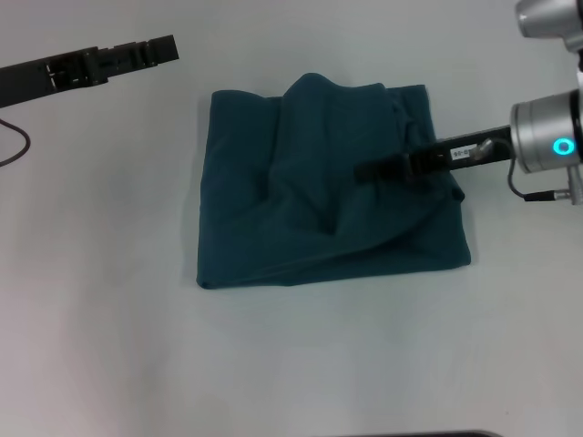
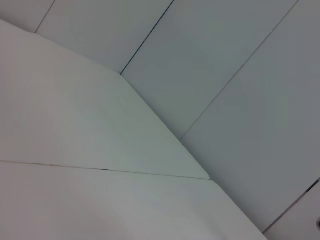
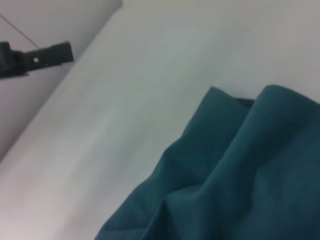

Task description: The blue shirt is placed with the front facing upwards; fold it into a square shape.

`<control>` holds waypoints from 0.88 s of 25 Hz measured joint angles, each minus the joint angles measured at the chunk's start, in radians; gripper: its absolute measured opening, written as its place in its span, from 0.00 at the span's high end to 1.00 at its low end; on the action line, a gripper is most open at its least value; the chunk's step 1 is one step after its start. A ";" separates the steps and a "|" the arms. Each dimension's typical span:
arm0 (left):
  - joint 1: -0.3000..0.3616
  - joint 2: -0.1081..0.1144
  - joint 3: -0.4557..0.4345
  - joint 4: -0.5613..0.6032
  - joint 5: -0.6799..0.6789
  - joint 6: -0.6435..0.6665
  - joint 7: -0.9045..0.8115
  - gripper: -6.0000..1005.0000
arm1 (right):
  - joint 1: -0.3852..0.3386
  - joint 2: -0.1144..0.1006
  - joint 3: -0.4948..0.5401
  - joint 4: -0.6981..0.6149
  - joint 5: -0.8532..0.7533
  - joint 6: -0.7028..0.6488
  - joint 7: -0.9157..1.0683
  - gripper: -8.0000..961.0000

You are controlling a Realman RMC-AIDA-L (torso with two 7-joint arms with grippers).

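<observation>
While the blue shirt [image 1: 319, 205] lies folded into a rough, rumpled square near the middle of the white desk [image 1: 109, 346], only its plain teal fabric shows, with soft creases running across it and a raised fold along its far edge. The right pincer [image 1: 364, 170] reaches in from the robot's right and sits over the shirt's right half, its dark tip low against the cloth; whether its fingers are spread or pinching fabric cannot be told. The left pincer [image 1: 164, 47] hangs over bare desk well to the left of the shirt, near the far edge, and its fingers are wide open. The right wrist view shows wrinkled teal cloth and that distant left pincer.
</observation>
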 joint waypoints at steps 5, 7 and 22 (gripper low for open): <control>0.000 -0.002 0.000 0.000 0.001 -0.005 0.000 0.05 | -0.063 -0.010 0.067 0.047 0.026 0.087 -0.039 0.96; 0.000 -0.002 0.000 0.000 0.001 -0.006 0.000 0.05 | -0.086 -0.012 0.095 0.061 0.027 0.123 -0.049 0.96; 0.000 -0.002 0.000 0.000 -0.002 -0.015 0.000 0.06 | -0.213 -0.036 0.167 0.073 0.019 0.242 -0.060 0.96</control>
